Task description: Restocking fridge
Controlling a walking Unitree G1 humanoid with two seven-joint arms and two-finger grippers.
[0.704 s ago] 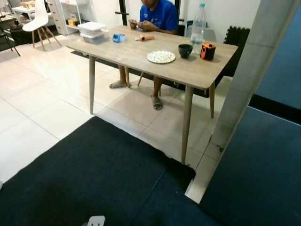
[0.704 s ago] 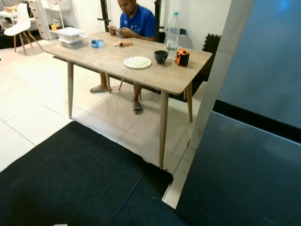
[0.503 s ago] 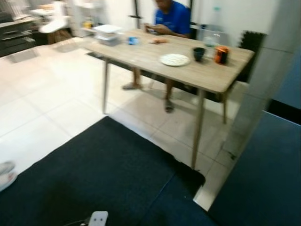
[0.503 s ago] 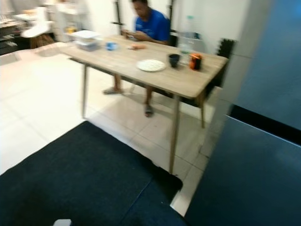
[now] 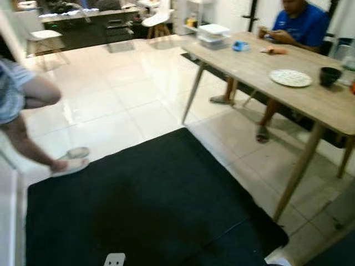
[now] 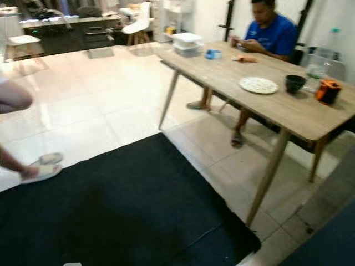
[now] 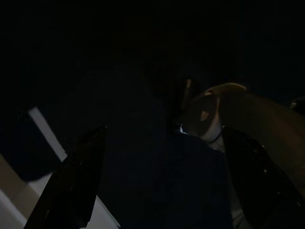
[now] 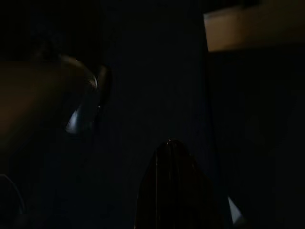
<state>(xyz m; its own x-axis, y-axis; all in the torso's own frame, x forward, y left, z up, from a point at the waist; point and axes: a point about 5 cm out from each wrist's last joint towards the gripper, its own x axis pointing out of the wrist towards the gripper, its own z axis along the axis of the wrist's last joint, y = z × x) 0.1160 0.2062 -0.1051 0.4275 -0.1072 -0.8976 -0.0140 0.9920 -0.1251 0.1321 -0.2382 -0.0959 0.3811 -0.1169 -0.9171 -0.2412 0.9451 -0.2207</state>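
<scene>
L gripper: arm moving in shade, two black fingers set wide apart. R gripper: arm moving too, v. dark; one black finger made out, spread not readable.

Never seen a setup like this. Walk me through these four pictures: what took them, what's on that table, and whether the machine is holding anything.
A walking humanoid robot took them. The two bright pictures come from a stereo camera on its head, looking forward and down, so both show one room. A wooden table carries stacked clear containers, a speckled plate, a dark bowl, an orange and black object and a water bottle. A person in blue sits behind it; another person's leg stands at the left, beside a black mat. The two dark pictures come from wrist cameras; the left gripper has its fingers apart with nothing between them, and the right gripper is too dark to judge.
</scene>
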